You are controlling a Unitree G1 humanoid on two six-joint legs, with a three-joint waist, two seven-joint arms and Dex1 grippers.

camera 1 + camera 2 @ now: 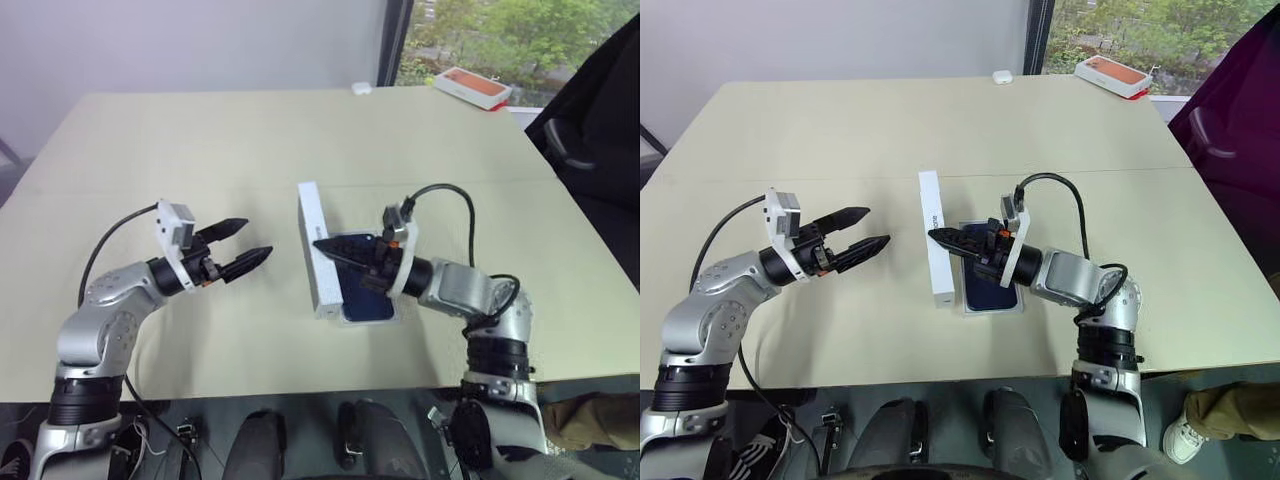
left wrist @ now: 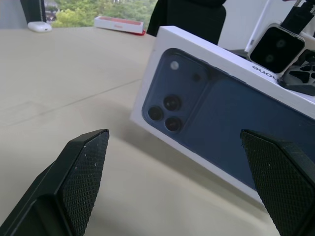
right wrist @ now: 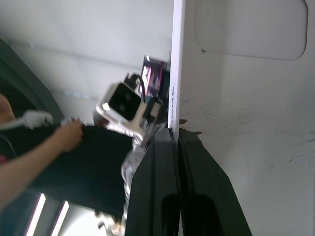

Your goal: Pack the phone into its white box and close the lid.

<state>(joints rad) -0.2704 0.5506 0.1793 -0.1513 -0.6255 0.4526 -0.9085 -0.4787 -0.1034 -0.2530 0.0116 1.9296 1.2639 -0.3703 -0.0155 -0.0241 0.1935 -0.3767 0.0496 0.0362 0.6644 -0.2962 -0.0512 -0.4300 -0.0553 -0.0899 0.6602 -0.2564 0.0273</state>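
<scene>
The lid (image 1: pixel 309 225) is held up on edge above the middle of the table, its printed dark blue phone picture (image 2: pixel 221 118) facing my left gripper. Right of it lies the dark navy phone (image 1: pixel 368 303), flat in the white box, whose thin rim (image 1: pixel 372 322) shows at the near end. My right gripper (image 1: pixel 322 245) reaches over the phone and is shut on the lid's upper rim; the white edge runs in between its fingers (image 3: pixel 197 162). My left gripper (image 1: pixel 255 238) hovers open a short way left of the lid, touching nothing.
A flat orange-topped box (image 1: pixel 473 86) and a small white case (image 1: pixel 361 88) sit at the table's far edge (image 1: pixel 200 95). A dark chair (image 1: pixel 600 120) stands off the right side. A person's hand (image 3: pixel 69 135) is in view. A seam (image 1: pixel 150 186) crosses the tabletop.
</scene>
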